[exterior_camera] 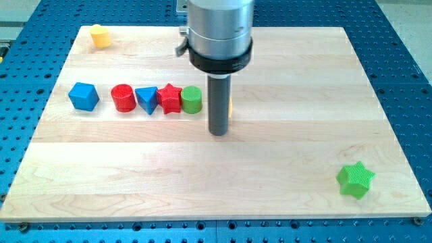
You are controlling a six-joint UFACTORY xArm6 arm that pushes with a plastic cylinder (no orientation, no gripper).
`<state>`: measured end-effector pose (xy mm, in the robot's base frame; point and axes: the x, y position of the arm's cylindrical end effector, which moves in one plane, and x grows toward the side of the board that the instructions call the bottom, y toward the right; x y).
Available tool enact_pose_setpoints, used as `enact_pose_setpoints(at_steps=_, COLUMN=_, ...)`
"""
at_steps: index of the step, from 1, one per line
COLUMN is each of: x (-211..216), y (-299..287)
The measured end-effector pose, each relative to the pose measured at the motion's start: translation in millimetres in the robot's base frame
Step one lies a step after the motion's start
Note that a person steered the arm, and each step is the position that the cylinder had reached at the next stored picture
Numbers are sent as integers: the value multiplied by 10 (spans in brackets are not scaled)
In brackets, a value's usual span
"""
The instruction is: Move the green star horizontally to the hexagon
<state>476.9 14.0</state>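
Observation:
The green star (356, 179) lies near the view's bottom right corner of the wooden board (283, 74). A yellow block (100, 35), which looks like a hexagon, sits at the board's top left corner. My tip (217, 133) rests on the board near its middle, far to the left of and above the green star and touching neither block. A sliver of another yellow block (231, 105) shows just behind the rod's right side; its shape is hidden.
A row of blocks lies left of the rod: a blue cube-like block (84, 96), a red cylinder (123, 98), a blue triangle (146, 100), a red star (169, 98) and a green cylinder (192, 99). The green cylinder is closest to the rod.

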Motion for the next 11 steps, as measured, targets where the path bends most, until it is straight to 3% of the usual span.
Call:
enact_pose_setpoints(at_steps=1, x=-110, y=22)
enact_pose_setpoints(at_steps=2, x=41, y=387)
enact_pose_setpoints(at_steps=4, x=603, y=3056)
enact_pose_setpoints(at_steps=5, x=1305, y=2517)
enact_pose_setpoints(at_steps=6, x=1191, y=1644)
enact_pose_setpoints(at_steps=8, x=182, y=1307)
enact_pose_setpoints(at_steps=11, x=-212, y=713)
